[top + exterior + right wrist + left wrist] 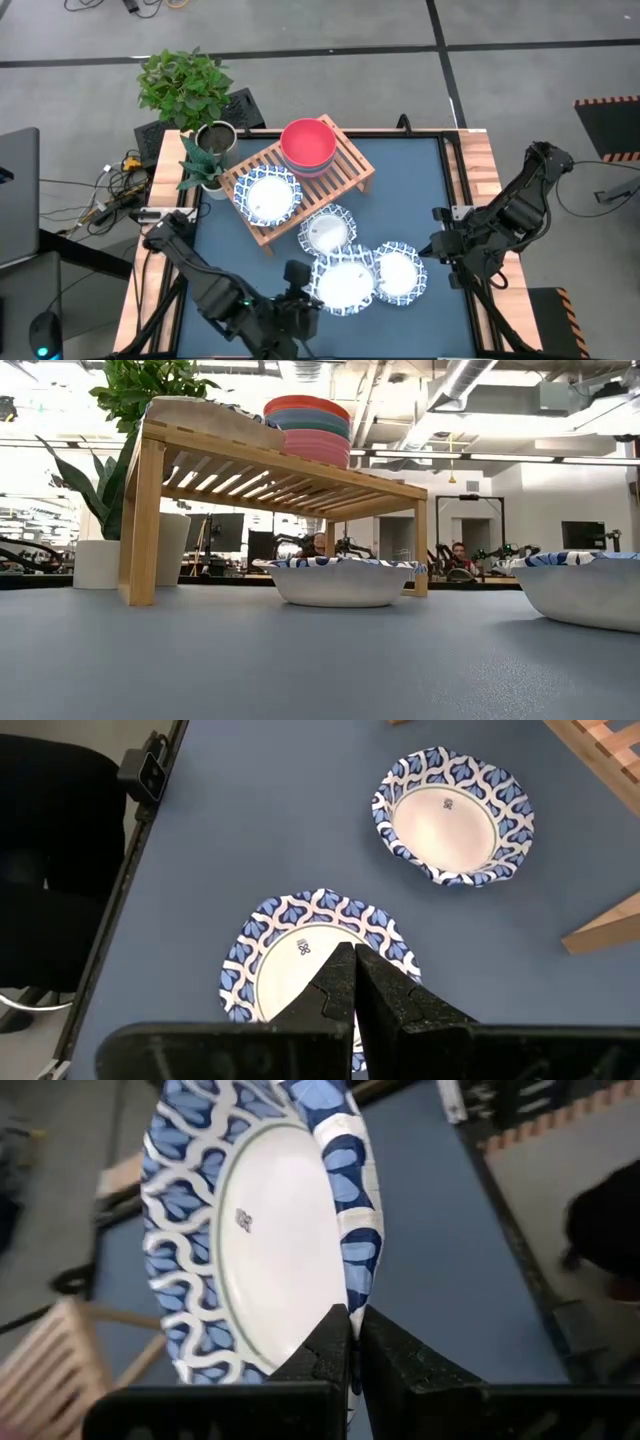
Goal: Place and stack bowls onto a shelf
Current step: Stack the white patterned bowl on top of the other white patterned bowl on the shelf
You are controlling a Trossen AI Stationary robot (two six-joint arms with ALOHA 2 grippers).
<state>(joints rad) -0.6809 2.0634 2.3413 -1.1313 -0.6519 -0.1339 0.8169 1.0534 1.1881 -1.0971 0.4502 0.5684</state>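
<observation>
The wooden slat shelf [350, 172] [250, 460] carries a stack of bowls, red on top [308, 145] [308, 422], and one blue-rimmed white dish [268, 194]. Two more such dishes are on the blue table: one beside the shelf [327, 231] [455, 815] and one near the right arm [400, 272] [290, 955]; a third is in the air at my left gripper [345, 283]. My left gripper [298, 275] [352, 1315] is shut on that dish. My right gripper [438, 243] [352, 958] is shut and sits to the right of the right-hand dish, touching nothing that I can see. My left gripper pinches the dish's wavy rim [345, 1285] between its two fingers, on the dish's left side, coming from the table's near left. The dish sits tilted in the hold. Its far rim [375, 275] overlaps the neighbouring dish only as seen from above; it is lifted clear.
A metal plant pot [215, 140] and a leafy plant [185, 85] stand at the table's far left corner, next to the shelf. A raised wooden border runs along the table's right edge [480, 180]. People sit at desks in the room behind [460, 558].
</observation>
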